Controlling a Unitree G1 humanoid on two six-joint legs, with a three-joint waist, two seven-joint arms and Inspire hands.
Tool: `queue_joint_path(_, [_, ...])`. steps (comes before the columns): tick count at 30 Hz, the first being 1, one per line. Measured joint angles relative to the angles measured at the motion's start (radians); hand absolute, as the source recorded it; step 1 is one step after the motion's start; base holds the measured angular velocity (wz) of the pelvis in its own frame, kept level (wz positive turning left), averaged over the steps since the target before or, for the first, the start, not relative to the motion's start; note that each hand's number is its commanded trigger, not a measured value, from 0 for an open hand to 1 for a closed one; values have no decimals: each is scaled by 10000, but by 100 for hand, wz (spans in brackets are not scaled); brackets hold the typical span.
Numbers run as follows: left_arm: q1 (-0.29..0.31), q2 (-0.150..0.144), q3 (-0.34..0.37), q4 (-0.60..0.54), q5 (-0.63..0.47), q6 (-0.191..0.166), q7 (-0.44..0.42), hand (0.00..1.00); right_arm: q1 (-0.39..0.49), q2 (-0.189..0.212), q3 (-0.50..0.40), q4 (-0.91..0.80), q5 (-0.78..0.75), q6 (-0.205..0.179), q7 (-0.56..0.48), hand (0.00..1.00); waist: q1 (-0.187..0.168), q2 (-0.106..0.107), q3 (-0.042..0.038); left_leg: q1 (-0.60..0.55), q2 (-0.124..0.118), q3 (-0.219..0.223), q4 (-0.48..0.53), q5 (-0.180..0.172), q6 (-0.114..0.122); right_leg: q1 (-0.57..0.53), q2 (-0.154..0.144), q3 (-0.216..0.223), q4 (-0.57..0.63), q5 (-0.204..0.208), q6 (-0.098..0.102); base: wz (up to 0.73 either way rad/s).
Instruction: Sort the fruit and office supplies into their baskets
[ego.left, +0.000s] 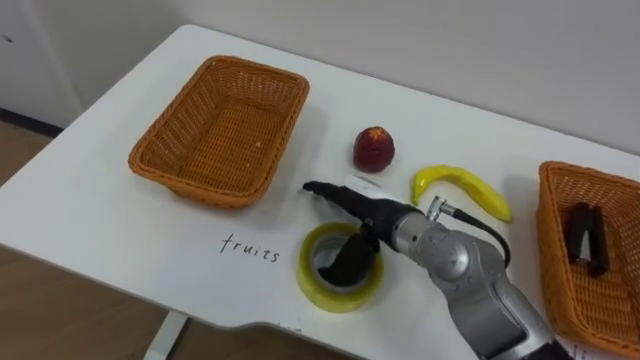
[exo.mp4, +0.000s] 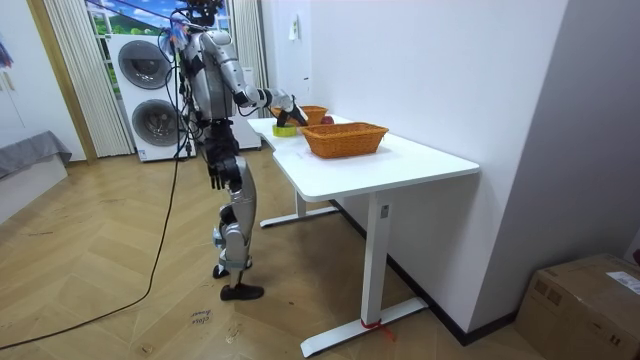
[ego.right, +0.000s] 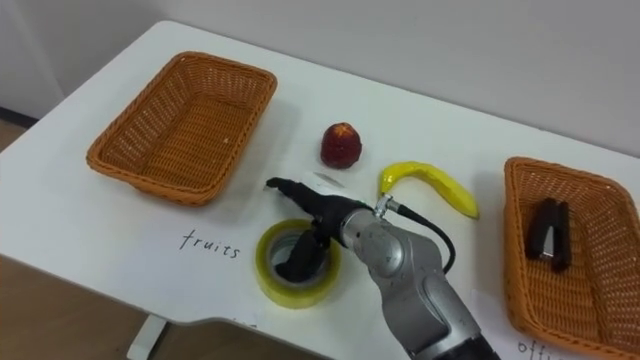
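Observation:
A yellow tape roll (ego.left: 330, 292) lies flat on the white table (ego.left: 100, 210) near its front edge. My right hand (ego.left: 375, 215) hovers over it, fingers straight and pointing left past the roll's far rim, thumb dipping into the hole. Only the table lies just under the fingertips. Behind them are a red fruit (ego.left: 373, 148) and a banana (ego.left: 465, 185). An empty wicker basket (ego.left: 200, 185) stands at the left. The right basket (ego.left: 560, 270) holds a black stapler (ego.left: 585, 235). My left hand (exo.mp4: 218, 177) hangs by my thigh.
A handwritten label (ego.left: 250, 248) marks the table in front of the left basket. I stand at the table's long front side, with washing machines (exo.mp4: 150, 95) behind me. The table's front edge runs close below the tape roll.

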Motion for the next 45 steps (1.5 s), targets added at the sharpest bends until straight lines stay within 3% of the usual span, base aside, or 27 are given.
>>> queue_joint_path(20, [10,8,2,-85,0,40,7,0,-98,40,-410,-212,-655,407,606,100,-1,-4,6,170,3,98,-136,0,3,35,29,229,1,0,0,-1])
queue_joint_path(29, [51,23,40,-70,-241,-77,223,0,-87,-150,-561,-208,-160,149,378,100,-356,-31,31,140,1,70,-125,0,2,37,25,230,-5,0,1,1])
queue_joint_path(31, [115,31,253,-65,-427,-200,230,0,38,-268,-870,-308,-110,95,365,100,-425,-40,37,137,-5,74,-134,0,4,18,24,243,-3,0,1,0])
queue_joint_path(33, [181,22,510,-63,-524,-375,246,0,263,-689,-1320,-744,-106,74,338,100,-565,-49,39,132,-10,87,-161,5,12,-6,23,253,-4,1,2,0])
queue_joint_path(36, [196,-15,946,13,-518,-509,270,0,406,-1008,-2222,-1321,-100,-35,277,100,-834,-52,36,173,-1,98,-191,13,11,-3,44,286,-13,1,2,-1])
queue_joint_path(39, [200,-74,1241,-1,-524,-703,294,0,438,-1279,-3092,-1745,43,-150,-43,100,-966,-57,34,317,20,330,-249,18,5,-5,64,656,-16,0,3,-21])
queue_joint_path(45, [193,-67,1557,62,-702,-1048,458,0,493,-1570,-4022,-2230,62,-289,-462,100,-1372,-94,13,440,41,589,-307,15,7,-6,109,854,4,6,16,-12])
